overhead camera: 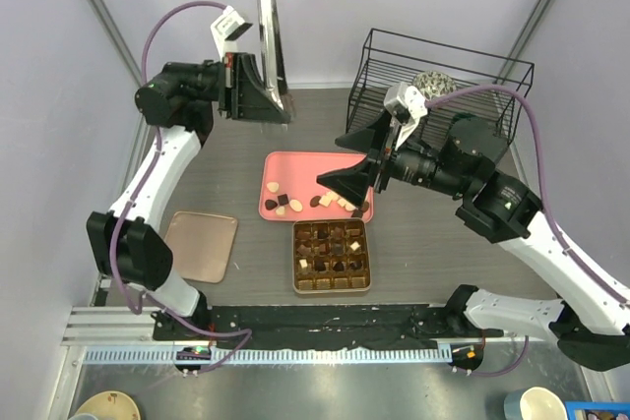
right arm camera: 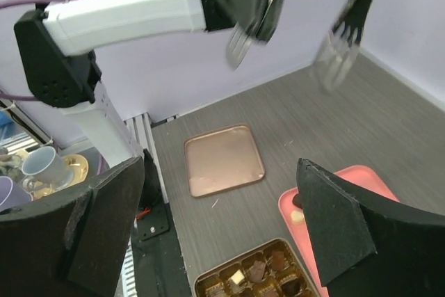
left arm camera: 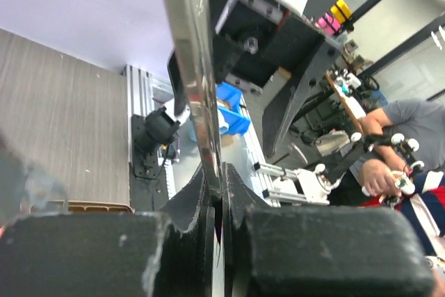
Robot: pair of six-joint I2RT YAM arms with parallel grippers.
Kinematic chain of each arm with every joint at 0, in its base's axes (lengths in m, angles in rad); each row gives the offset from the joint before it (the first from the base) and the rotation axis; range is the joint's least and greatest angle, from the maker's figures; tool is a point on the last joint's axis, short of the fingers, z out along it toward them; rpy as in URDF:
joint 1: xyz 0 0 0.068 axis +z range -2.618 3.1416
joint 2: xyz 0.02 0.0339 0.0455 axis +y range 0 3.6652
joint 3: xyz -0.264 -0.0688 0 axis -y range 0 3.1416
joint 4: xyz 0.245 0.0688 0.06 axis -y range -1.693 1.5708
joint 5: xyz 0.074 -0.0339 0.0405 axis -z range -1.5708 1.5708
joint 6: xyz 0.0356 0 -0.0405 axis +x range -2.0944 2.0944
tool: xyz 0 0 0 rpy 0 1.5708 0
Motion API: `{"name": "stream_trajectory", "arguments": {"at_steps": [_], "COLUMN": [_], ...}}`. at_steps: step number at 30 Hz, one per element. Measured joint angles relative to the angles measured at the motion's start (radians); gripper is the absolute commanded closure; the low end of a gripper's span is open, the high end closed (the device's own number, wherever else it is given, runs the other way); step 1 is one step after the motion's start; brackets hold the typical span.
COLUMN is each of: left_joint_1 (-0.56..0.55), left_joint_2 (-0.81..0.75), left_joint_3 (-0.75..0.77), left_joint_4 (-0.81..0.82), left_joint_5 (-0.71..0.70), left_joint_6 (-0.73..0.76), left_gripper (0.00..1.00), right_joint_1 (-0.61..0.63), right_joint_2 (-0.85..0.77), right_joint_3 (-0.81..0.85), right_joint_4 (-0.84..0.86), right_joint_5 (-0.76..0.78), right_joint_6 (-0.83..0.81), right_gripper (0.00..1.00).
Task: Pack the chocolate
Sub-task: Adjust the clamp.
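Several chocolates (overhead camera: 281,206) lie loose on the flat pink tray (overhead camera: 305,169). More chocolates (overhead camera: 332,248) sit in cells of the gold-brown gridded box (overhead camera: 294,255). My right gripper (overhead camera: 349,159) is open and empty, hovering above the tray's right part. In the right wrist view its gripper (right arm camera: 221,172) frames the box (right arm camera: 229,263), chocolates in it (right arm camera: 264,273) and two pieces (right arm camera: 297,215) on the tray (right arm camera: 351,174). My left gripper (overhead camera: 264,95) is shut on silver tongs (overhead camera: 263,17), held upright at the back, away from the tray. In the left wrist view its gripper (left arm camera: 222,199) clamps the tongs (left arm camera: 191,67).
A flat brown lid (overhead camera: 202,246) lies on the table at the left, also in the right wrist view (right arm camera: 222,160). A black wire basket (overhead camera: 433,81) stands at the back right with a speckled object inside. Grey walls close the sides.
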Motion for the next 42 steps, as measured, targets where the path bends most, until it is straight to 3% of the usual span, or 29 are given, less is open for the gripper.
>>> {"name": "stream_trajectory", "arguments": {"at_steps": [3, 7, 11, 18, 26, 31, 35, 42], "left_joint_1": [-0.016, -0.055, 0.024, 0.086, 0.084, 0.107, 0.13, 0.386], "left_joint_2": [-0.09, -0.282, -0.398, -0.435, -0.394, -0.185, -0.155, -0.063], "left_joint_3": [-0.123, -0.45, -0.69, -0.813, -0.896, -0.774, -0.504, -0.019], "left_joint_4": [0.031, 0.063, 0.077, 0.076, 0.092, 0.061, 0.04, 0.097], "left_joint_5": [-0.02, -0.002, 0.008, 0.007, 0.009, 0.008, 0.012, -0.002], "left_joint_6": [0.004, 0.031, 0.067, 0.114, 0.193, 0.092, -0.002, -0.046], "left_gripper": [1.0, 1.0, 1.0, 1.0, 1.0, 1.0, 1.0, 1.0], "right_joint_1": [-0.002, -0.045, -0.124, -0.163, -0.164, -0.165, -0.167, -0.167], "right_joint_2": [0.033, 0.128, 0.294, 0.479, 0.66, 0.641, 0.539, 0.335], "right_joint_3": [0.1, 0.235, 0.398, 0.47, 0.718, 0.662, 0.567, 0.454], "right_joint_4": [-0.068, -0.151, -0.237, -0.431, -0.531, -0.518, -0.481, -0.336], "right_joint_5": [0.004, -0.043, -0.172, -0.259, -0.308, -0.319, -0.31, -0.31], "right_joint_6": [-0.04, -0.064, -0.059, -0.095, -0.103, -0.088, -0.062, 0.013], "right_gripper": [0.02, 0.01, 0.0, 0.0, 0.0, 0.0, 0.0, 0.0]}}
